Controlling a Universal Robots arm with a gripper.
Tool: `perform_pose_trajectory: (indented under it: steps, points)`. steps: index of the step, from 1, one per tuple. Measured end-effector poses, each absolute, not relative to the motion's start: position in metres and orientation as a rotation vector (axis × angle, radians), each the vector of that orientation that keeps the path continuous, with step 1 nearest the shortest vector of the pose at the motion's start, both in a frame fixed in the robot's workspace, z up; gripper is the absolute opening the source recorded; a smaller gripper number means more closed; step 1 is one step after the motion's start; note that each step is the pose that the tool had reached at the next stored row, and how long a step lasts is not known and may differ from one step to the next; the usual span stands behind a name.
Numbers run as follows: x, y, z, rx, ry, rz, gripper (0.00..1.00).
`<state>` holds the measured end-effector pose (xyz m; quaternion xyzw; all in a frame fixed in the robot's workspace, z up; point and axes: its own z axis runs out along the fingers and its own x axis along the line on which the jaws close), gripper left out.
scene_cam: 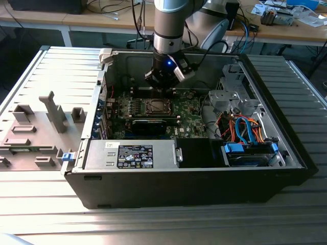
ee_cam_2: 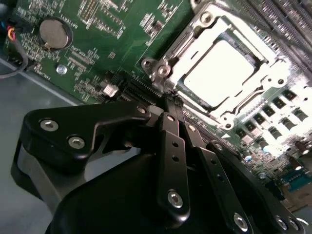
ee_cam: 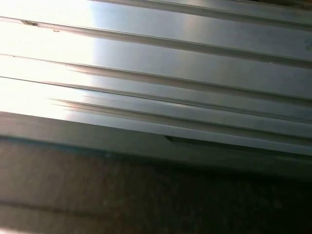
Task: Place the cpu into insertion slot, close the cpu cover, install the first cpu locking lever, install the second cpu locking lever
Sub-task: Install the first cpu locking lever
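The ribbed metal surface [scene_cam: 46, 66] carries an open computer case [scene_cam: 286, 168], which fills the middle of the exterior view. Inside it the green motherboard [scene_cam: 191, 120] lies flat, with a grey power supply [scene_cam: 102, 153] along the lower edge and a tangle of blue and orange cables [scene_cam: 245, 130] toward the lower right.

The arm [scene_cam: 168, 25] comes down from the top centre, and its pincer [scene_cam: 162, 88] hangs just above the insertion slot [scene_cam: 156, 107]. In the second wrist view the pincer [ee_cam_2: 171, 100] has its two black fingers [ee_cam_2: 170, 141] pressed together with nothing between them, tips right at the corner of the socket.

In that view the cpu [ee_cam_2: 219, 73] sits in the upper right of the frame, a pale glaring square already bedded in the insertion slot [ee_cam_2: 214, 29]. The cpu cover [ee_cam_2: 170, 68] appears to lie down around it as a silver frame, though the glare makes that hard to confirm. By my reading the chip is placed and the work is at the cover or the levers; I cannot make out either lever for certain.

To do it well, I'd say the closed tips should press only on the metal frame or lever, never on the chip face, and move slowly, keeping clear of the small board parts beside the socket.
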<state>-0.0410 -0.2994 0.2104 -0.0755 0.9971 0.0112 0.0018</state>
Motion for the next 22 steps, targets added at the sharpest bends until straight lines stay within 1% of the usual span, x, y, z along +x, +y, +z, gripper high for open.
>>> perform_pose_trajectory:
  steps: [12,15,22]
  points:
    - [-0.041,-0.348,0.21,-0.237,3.129,0.035,0.11]
    - [-0.041,-0.354,0.212,-0.237,3.129,0.035,0.11]
    - [-0.041,-0.356,0.223,-0.237,3.129,0.035,0.11]
